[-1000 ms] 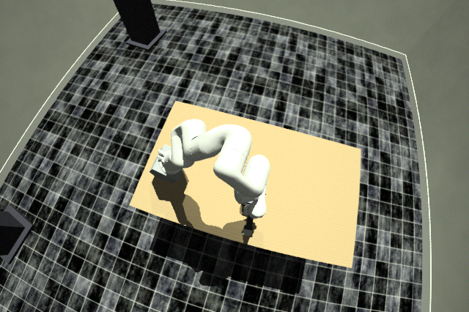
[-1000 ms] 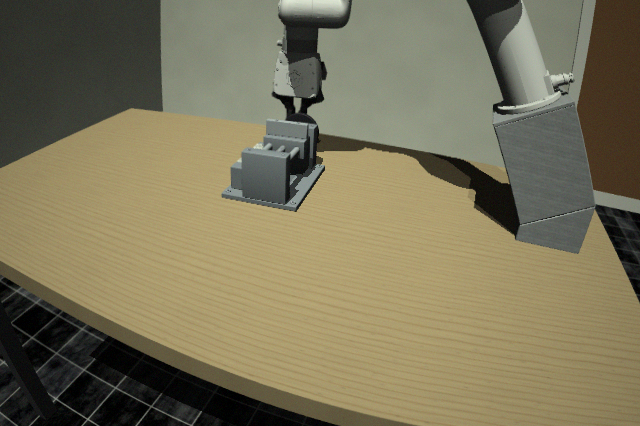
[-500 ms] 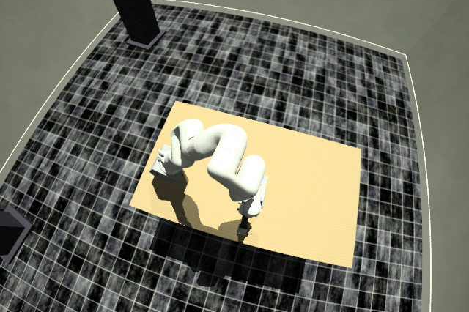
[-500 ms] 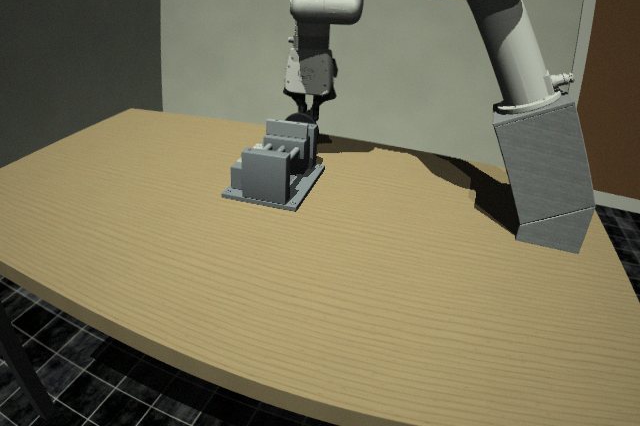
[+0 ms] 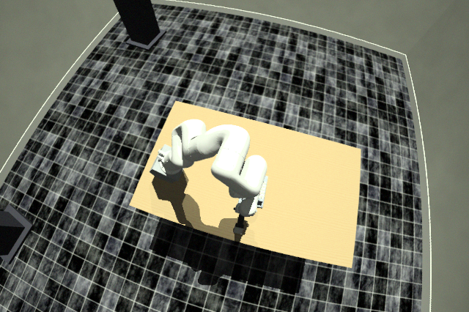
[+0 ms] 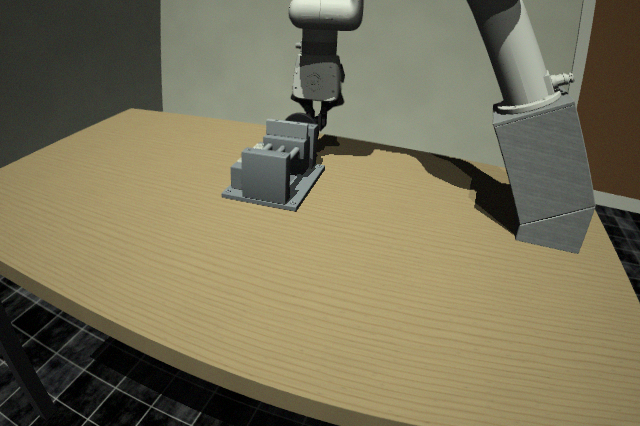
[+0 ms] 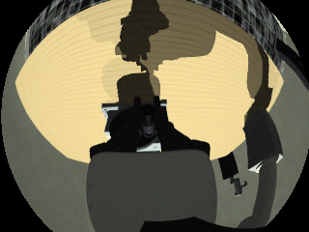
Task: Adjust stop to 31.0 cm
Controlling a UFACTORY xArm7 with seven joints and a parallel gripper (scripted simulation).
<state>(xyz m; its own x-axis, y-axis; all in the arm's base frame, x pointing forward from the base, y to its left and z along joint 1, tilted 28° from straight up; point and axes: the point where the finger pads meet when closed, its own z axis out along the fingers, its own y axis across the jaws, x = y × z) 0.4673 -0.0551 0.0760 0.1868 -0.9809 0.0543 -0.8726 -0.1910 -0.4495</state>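
The grey stop fixture (image 6: 264,175) stands on its base plate on the table. Its stop appears to be the block (image 6: 285,143) on the rods, between the two end blocks. Its reading cannot be made out. The dark handwheel (image 6: 297,117) is at the fixture's far end, mostly hidden behind it. My gripper (image 6: 317,122) (image 7: 147,104) points down at the handwheel. Its fingers are nearly together, with the handwheel's round dark handle (image 7: 148,117) between them. In the top view the arm covers most of the fixture.
The wooden table (image 5: 310,195) (image 6: 361,276) carries the fixture and the arm's grey base (image 6: 547,168) (image 5: 163,172). The arm's shadow falls across the table between base and fixture. The handwheel end is close to a long table edge. A dark pillar (image 5: 132,1) stands on the floor away from the table.
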